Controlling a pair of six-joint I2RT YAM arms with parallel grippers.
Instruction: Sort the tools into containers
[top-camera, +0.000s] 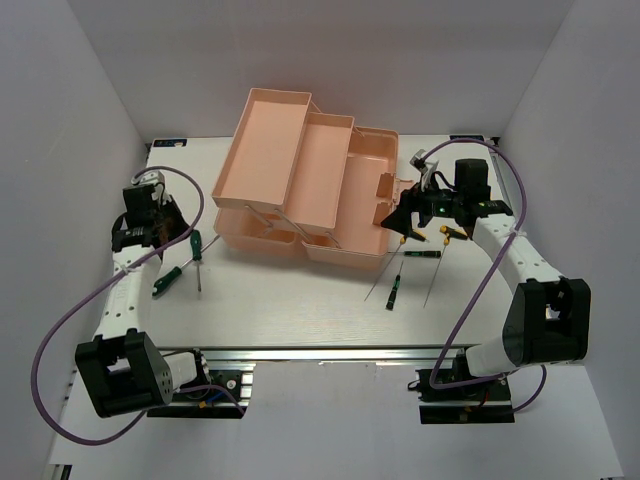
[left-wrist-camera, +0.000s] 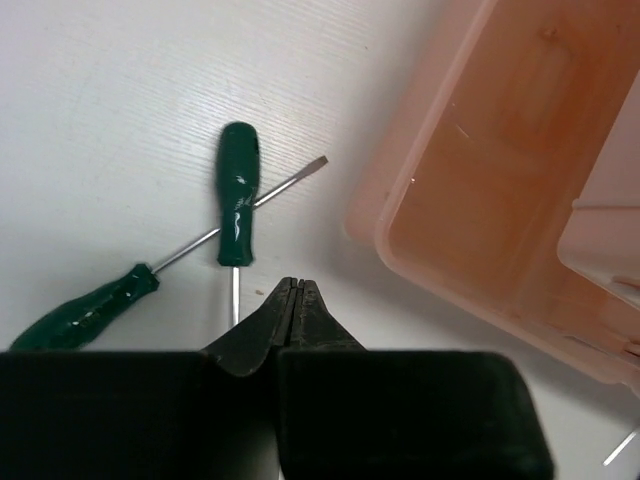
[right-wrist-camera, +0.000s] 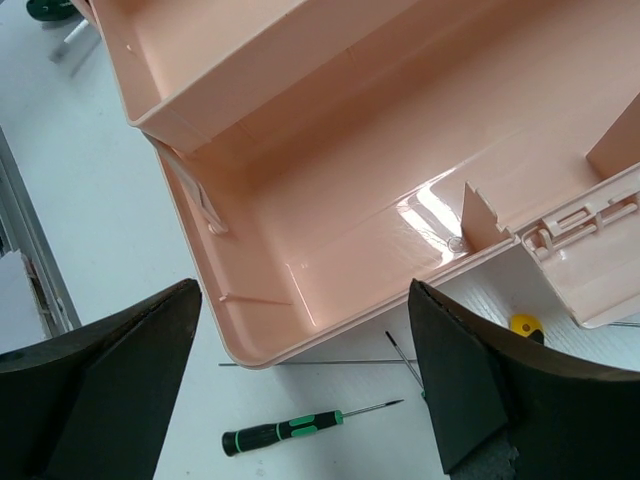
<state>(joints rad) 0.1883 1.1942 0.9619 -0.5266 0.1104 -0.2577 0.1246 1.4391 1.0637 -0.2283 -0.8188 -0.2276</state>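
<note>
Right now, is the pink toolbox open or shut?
Open. The toolbox has its trays fanned out, and the right wrist view looks into its bare interior.

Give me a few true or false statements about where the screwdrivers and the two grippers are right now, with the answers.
1. The left gripper is shut. True.
2. The right gripper holds a screwdriver. False: it is open and empty, over the rim of the toolbox.
3. The two dark green screwdrivers lie crossed on the table. True.
4. The slim black-green screwdriver lies inside the toolbox. False: it lies on the table, outside the toolbox.
</note>
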